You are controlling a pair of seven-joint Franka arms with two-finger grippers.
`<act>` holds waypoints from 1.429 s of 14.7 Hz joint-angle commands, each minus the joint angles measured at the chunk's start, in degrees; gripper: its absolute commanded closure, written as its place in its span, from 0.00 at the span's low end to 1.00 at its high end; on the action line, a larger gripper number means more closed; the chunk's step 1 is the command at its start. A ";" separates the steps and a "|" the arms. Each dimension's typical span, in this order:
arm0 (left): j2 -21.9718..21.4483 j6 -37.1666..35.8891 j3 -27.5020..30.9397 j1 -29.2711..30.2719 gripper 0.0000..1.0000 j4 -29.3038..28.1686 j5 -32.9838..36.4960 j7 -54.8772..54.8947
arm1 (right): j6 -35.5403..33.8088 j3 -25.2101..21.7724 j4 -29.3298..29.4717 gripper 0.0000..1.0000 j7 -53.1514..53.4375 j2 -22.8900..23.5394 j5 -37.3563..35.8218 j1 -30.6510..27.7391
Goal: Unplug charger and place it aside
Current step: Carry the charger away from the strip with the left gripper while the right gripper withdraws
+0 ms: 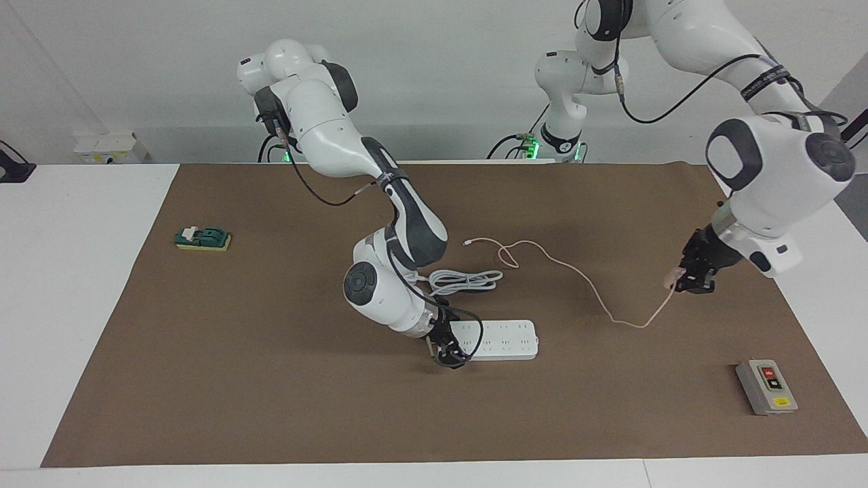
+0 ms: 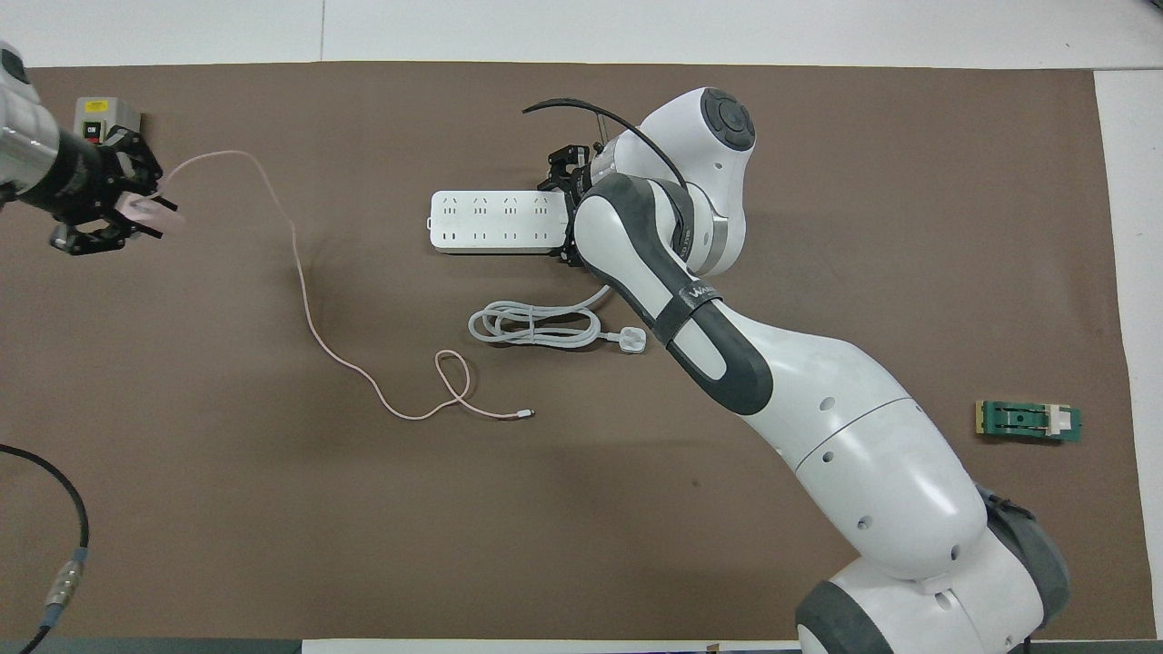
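Only one claw grips: the left claw [image 1: 686,279] holds the charger [image 1: 671,276] raised over the mat [image 1: 271,407]; the right claw [image 1: 444,349] sits open at the power strip [image 1: 505,339].

The right pincer [image 1: 447,352] sits at the power strip [image 1: 502,339]'s end, its fingertips lost under its own wrist in both views. The left arm [image 2: 27,163] is cut off by the overhead view's edge. The charger [image 1: 671,276]'s prongs are too small to tell.

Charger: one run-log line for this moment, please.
charger: unplugged, held by left gripper | right gripper: on power strip | stage: carrying aside
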 commanded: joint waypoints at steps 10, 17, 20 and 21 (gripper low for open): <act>-6.62 7.59 -0.94 2.40 0.00 -12.97 2.50 21.24 | -23.34 -7.81 -0.84 0.00 -5.25 -19.00 -4.66 -3.85; -11.79 -7.46 -2.09 2.05 0.00 -6.62 7.09 40.22 | -35.99 -7.81 -0.84 0.00 -27.46 -27.18 -11.16 -10.89; -15.57 -12.73 -3.40 2.05 0.00 -6.53 7.26 44.97 | -39.78 -7.90 -0.84 0.00 -39.77 -29.11 -14.76 -13.26; -16.80 -13.70 -3.49 2.14 0.00 -6.44 7.26 45.77 | -40.75 -7.90 -0.84 0.00 -44.42 -29.90 -16.95 -13.53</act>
